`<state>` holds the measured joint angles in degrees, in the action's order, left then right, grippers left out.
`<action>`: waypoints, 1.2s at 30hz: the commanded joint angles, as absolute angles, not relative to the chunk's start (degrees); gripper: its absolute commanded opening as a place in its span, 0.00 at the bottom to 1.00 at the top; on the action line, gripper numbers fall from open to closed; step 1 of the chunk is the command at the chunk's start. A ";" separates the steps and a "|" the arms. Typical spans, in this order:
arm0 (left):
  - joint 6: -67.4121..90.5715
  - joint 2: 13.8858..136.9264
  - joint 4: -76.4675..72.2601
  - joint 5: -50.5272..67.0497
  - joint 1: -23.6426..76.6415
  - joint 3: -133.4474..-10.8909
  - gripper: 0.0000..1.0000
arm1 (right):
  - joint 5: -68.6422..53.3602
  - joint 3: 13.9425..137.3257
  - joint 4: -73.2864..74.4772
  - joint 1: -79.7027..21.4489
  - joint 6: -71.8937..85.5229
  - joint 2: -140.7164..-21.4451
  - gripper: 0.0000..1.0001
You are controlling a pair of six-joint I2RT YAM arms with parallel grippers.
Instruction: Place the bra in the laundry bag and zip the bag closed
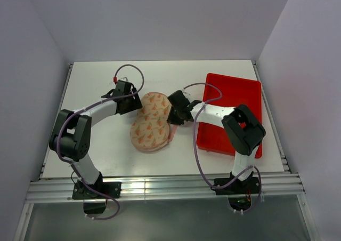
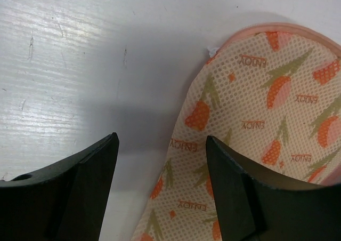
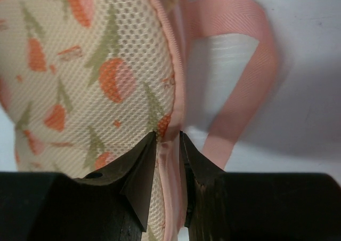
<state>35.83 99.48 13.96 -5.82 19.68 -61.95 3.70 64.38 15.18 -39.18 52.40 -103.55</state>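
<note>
From above, the peanut-shaped cream-pink mesh laundry bag [image 1: 152, 125] with orange-red print is lying on the white tabletop [image 1: 96, 81], near the red plastic tray [image 1: 234, 91]. The left gripper [image 1: 133, 102] is hanging at its far-left lobe and the right gripper [image 1: 175, 117] at its right edge; the wrists are hiding the fingertips here.

In the left wrist view, the jaws are standing wide apart, one over bare tabletop, the other over printed mesh; contact cannot be told.

In the right wrist view, the jaws are pinching the bag's pink zipper edge [image 3: 173, 91] beside the pink loop [image 3: 250, 65]. The bra is not showing clearly in any view.
</note>
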 commanded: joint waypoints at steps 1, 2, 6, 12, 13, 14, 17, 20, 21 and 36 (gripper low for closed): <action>36.83 94.67 8.27 -5.27 19.42 -59.86 0.74 | 4.22 65.21 14.33 -38.76 51.33 -105.55 0.31; 37.17 94.14 7.57 -5.71 19.42 -58.81 0.75 | 4.22 65.30 14.41 -38.76 51.33 -106.34 0.31; 38.41 91.94 3.62 -5.54 19.42 -56.34 0.78 | 3.43 65.04 13.71 -38.32 51.59 -107.49 0.31; 39.72 90.62 -1.47 -3.96 19.42 -52.22 0.83 | 3.25 66.09 14.06 -38.06 51.07 -109.07 0.31; 39.73 90.27 -4.19 -3.00 19.42 -51.34 0.84 | 3.16 66.62 14.32 -38.14 50.89 -109.33 0.31; 39.90 90.26 -5.26 -2.64 19.42 -50.11 0.85 | 2.99 66.71 14.41 -37.97 50.80 -109.68 0.31; 39.82 91.58 -7.64 -2.20 19.42 -49.13 0.86 | 2.90 67.32 14.76 -37.97 50.36 -110.04 0.31; 39.55 92.81 -12.19 -1.15 19.42 -47.65 0.85 | 2.90 68.46 15.82 -37.97 49.40 -110.48 0.31; 39.72 92.81 -14.39 -0.53 19.42 -46.85 0.85 | 2.90 68.81 16.43 -37.88 48.79 -110.57 0.31; 39.73 101.86 -25.04 0.35 18.72 -47.64 0.84 | 3.42 88.14 32.84 -33.49 33.68 -120.76 0.33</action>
<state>39.46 101.01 -20.97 0.36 19.22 -46.46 0.62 82.94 25.06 -34.09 40.38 -118.19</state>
